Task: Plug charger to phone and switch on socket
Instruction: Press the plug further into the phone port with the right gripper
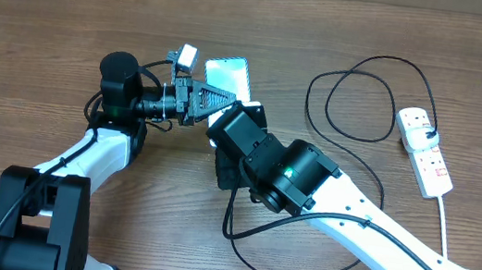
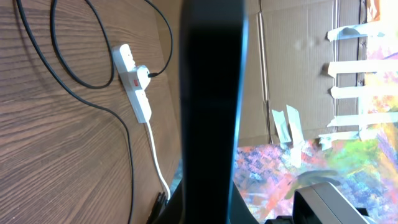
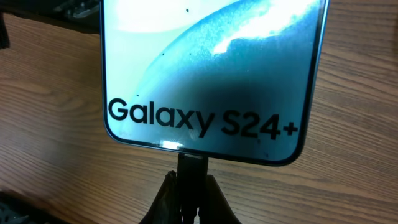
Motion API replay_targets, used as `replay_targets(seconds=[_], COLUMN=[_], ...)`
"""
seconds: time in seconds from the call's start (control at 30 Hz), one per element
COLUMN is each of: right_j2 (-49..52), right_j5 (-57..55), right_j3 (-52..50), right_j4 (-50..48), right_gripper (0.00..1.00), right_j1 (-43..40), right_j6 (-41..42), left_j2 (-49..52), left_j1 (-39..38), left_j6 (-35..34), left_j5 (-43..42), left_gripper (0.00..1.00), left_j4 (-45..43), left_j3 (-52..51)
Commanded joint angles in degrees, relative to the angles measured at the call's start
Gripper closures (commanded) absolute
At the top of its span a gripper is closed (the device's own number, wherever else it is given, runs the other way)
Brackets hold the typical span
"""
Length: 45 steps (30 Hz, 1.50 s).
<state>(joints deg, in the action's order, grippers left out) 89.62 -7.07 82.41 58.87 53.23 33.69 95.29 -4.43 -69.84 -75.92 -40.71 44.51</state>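
Fingers (image 3: 163, 200) of the right gripper (image 3: 191, 186) pinch shut on the charger (image 3: 193, 167) tip against the bottom edge of the phone (image 3: 211, 74), a glossy round-cornered slab running lengthwise up the frame, the grained wooden table (image 3: 354, 124) behind it and the left gripper (image 1: 197, 98) clamped on its side.

Brown wood-grain table (image 1: 41, 25) fills the scene, evenly lit, no hard shadows. Far side is closed off by a cardboard panel (image 2: 298, 62) with white tape strips (image 2: 354, 68) on its right part. A multicoloured patterned sheet (image 2: 280, 174) sits below it, bright light washing out the right.
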Motion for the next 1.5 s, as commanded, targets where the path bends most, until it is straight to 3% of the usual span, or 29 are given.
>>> replay_targets(seconds=[0.0,0.2,0.37,0.47,0.57,0.6,0.73,0.97,1.1,1.3,1.4,1.47], right_j2=[-0.2,-0.3,-0.4,-0.5,-0.6,-0.8,-1.6,-1.4,-0.7,-0.1,-0.1,-0.1], right_j5=[-0.7,-1.6,-1.4,-0.9,-0.5,-0.5,-0.5,5.4,4.8,2.0,0.9,-0.6], right_j3=[5.0,6.2,6.2,6.2,6.2,6.2,6.2,3.7,1.6,-0.6,-1.0,-1.0], right_j4=[-3.5,-6.0,-1.4,1.9,5.4,6.6,10.5,10.9,7.5,4.0,2.8,2.5], right_gripper=[0.96,0.95,0.74,0.51,0.36,0.25,0.10,0.12,0.25,0.55,0.76,0.83], right_j1=[-0.6,-0.6,-0.6,-0.6,-0.6,-0.6,-0.6,-0.1,-0.1,-0.1,-0.1,-0.1], right_j6=[-0.7,-2.5,-2.4,-2.4,-2.4,-2.4,-2.4,5.0,9.2,9.8,9.8,9.8], left_j2=[-0.2,-0.2,-0.2,-0.2,-0.2,-0.2,-0.2,-0.2,-0.2,-0.2,-0.2,-0.2], left_j1=[-3.4,-3.6,-3.6,-3.6,-3.5,-3.5,-3.5,-3.5,-3.5,-3.5,-3.5,-3.5], left_j6=[3.1,3.0,3.7,4.5,7.1,8.3,13.1,7.8,3.4,1.5,1.6,1.7], left_j5=[-6.2,-6.7,-5.8,-4.8,-3.9,-3.5,-3.1,1.9,4.2,3.2,2.8,2.7], left_gripper=[0.96,0.96,0.96,0.96,0.96,0.96,0.96,0.96,0.96,0.96,0.96,0.96], left_j4=[-0.2,-0.2,-0.2,-0.2,-0.2,-0.2,-0.5,-1.6,-1.6,-1.6,-1.6,-1.6], left_j3=[0.1,0.1,0.1,0.1,0.1,0.1,0.1,0.1,0.1,0.1,0.1,0.1])
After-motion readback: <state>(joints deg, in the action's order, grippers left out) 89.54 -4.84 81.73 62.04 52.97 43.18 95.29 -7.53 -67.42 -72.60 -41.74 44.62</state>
